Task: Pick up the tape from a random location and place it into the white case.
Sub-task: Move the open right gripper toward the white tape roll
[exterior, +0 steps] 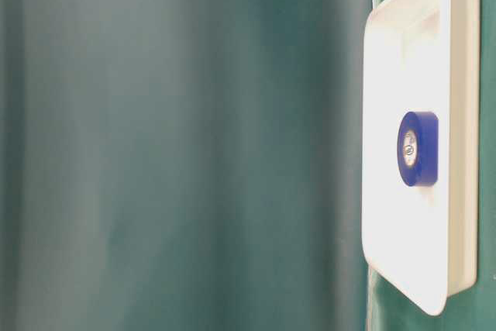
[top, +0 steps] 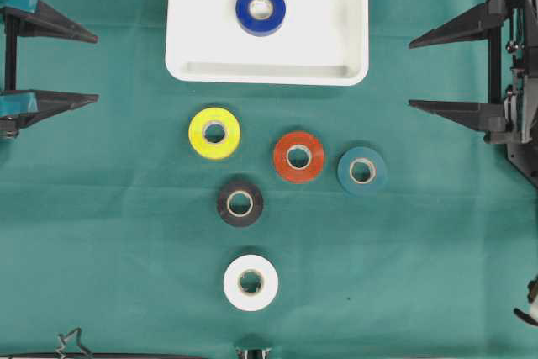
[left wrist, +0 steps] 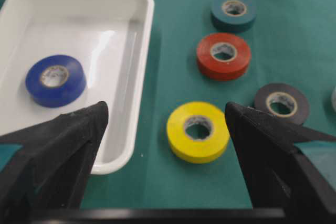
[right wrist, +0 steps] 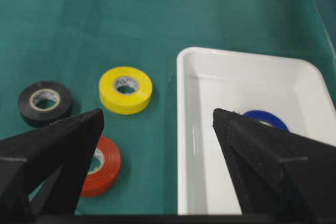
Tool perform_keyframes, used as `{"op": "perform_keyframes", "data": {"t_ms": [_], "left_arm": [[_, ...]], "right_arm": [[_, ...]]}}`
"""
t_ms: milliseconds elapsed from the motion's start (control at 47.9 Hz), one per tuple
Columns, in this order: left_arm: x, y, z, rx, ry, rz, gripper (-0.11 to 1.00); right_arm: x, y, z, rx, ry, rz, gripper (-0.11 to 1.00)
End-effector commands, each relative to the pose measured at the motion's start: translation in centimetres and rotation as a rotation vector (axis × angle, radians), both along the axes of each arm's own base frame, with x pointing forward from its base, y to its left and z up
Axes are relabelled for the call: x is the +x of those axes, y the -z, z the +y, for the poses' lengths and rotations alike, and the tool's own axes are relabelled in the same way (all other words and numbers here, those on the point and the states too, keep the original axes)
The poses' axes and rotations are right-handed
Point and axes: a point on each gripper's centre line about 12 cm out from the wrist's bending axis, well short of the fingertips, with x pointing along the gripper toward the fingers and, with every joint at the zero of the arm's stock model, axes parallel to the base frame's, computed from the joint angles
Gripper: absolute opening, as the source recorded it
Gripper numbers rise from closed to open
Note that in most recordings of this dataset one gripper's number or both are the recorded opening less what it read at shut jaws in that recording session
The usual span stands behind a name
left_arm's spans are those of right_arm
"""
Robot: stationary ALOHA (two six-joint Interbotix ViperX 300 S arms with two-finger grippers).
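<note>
Black gripper fingers (left wrist: 58, 145) fill the foreground of both wrist views, spread wide with nothing between them. At the left edge of the green cloth-covered worktop (top: 101, 233), the left gripper (top: 88, 69) stands fully open and empty. Toward the middle, five rolls of tape lie flat and apart from one another: a yellow roll (top: 214, 133), a black roll (top: 239, 203) just below it, a white roll (top: 250, 282) nearest the bottom edge, an orange-red roll (top: 298, 157) and a teal roll (top: 362, 171). Above them sits the shallow white rectangular plastic case (top: 193, 48), with a blue roll of tape (top: 261, 10) lying flat inside, near its upper middle. At the right edge, the right gripper (top: 416, 73) is likewise wide open, holding nothing, well clear of every roll.
</note>
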Motion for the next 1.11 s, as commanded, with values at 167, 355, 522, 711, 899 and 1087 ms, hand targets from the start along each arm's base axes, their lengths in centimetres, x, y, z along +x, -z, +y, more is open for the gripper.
{"op": "perform_keyframes", "data": {"t_ms": [167, 355, 522, 711, 899, 1087], "left_arm": [[0.2, -0.6, -0.1, 0.0, 0.003, -0.022, 0.98], [0.2, -0.6, -0.1, 0.0, 0.003, -0.022, 0.98], [0.2, -0.6, -0.1, 0.0, 0.003, -0.022, 0.98], [0.2, -0.6, -0.1, -0.002, 0.002, -0.022, 0.98], [0.2, -0.6, -0.1, -0.003, 0.002, -0.022, 0.98], [0.2, -0.7, -0.1, -0.001, 0.002, -0.026, 0.98]], "right_arm": [[0.2, -0.7, 0.1, 0.015, 0.0, -0.001, 0.92], [0.2, -0.5, 1.2, 0.035, -0.047, 0.01, 0.92], [0.2, -0.5, 3.0, 0.034, -0.133, 0.014, 0.92], [-0.1, 0.0, 5.4, 0.031, -0.244, 0.044, 0.92], [-0.6, 0.0, 7.8, 0.028, -0.354, 0.05, 0.92], [-0.8, 0.2, 8.2, 0.023, -0.378, 0.056, 0.92]]}}
